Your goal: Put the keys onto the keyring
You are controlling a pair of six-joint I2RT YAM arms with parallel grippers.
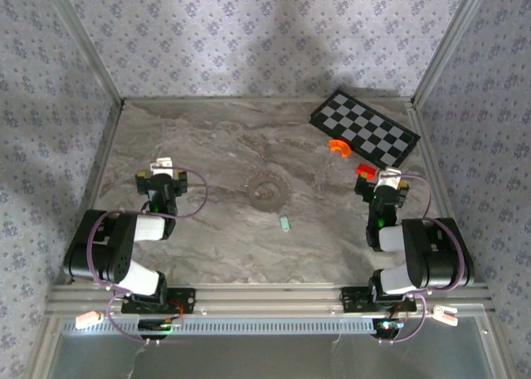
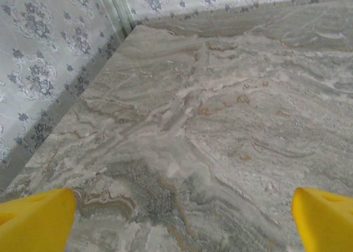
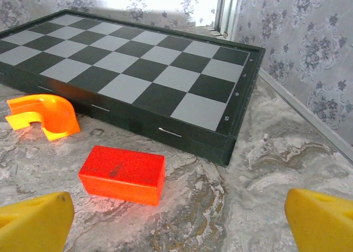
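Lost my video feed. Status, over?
Left gripper and right gripper open, empty. Keyring mid-table, one key loose near it. Red block, orange piece by right gripper, clear of keyring.

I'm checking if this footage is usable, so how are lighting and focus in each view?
Top external: even light, a broad shadow on the back wall, the keyring faint against the marble table. Left wrist: marble sharp, yellow fingertips soft. Right wrist: glare washes out the area above the chessboard, the red block oversaturated.

The chessboard (image 3: 138, 70) rim bears tiny marks, one perhaps a 5.
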